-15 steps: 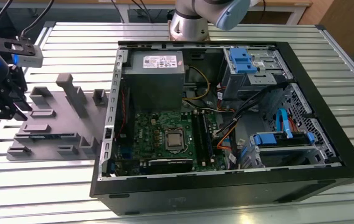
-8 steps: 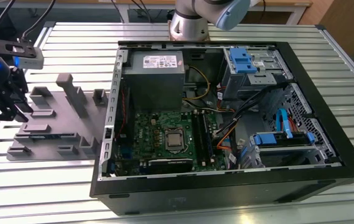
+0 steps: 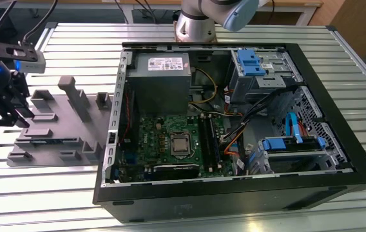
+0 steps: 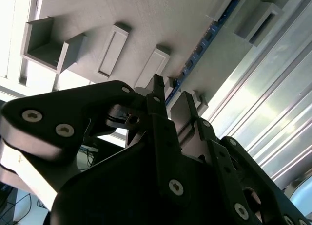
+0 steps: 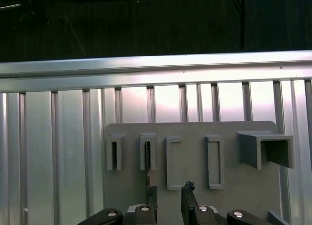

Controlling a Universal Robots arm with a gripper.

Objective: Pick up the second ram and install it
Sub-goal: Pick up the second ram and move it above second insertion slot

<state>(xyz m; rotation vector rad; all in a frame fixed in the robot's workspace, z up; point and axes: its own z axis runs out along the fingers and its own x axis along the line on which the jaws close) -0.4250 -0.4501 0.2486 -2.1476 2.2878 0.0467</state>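
**Progress.** The slatted counter [image 3: 73, 193] carries an open case [image 3: 234, 195] and a grey tray [image 3: 48, 128]. The tray is under the hand [image 5: 169, 192], and the case stands well off to the hand's far side, beyond the tray. The board [image 3: 163, 130] lies flat in the case floor. Whether a stick is already seated in its slots cannot be told.

The hand is held low over the tray with its fingers [image 5: 187, 192] parted and nothing clasped between them. The ram [image 4: 204, 39] lies on edge in the tray's long groove. It runs away from the fingertips, and its near end is just at the gap between them. Contact between fingers and ram cannot be confirmed. By this evidence the ram is not yet lifted. Pick-up and installation are both judged outstanding.

**Edges and room.**
- Only low holders rise from the tray near the fingertips, so sideways room at the hand is judged fairly open.
- Above the hand the space is open.
- The case's raised side wall stands just beyond the tray's far edge from the hand.
- Loose cables [image 3: 234, 126] cross inside the case close beside the board.
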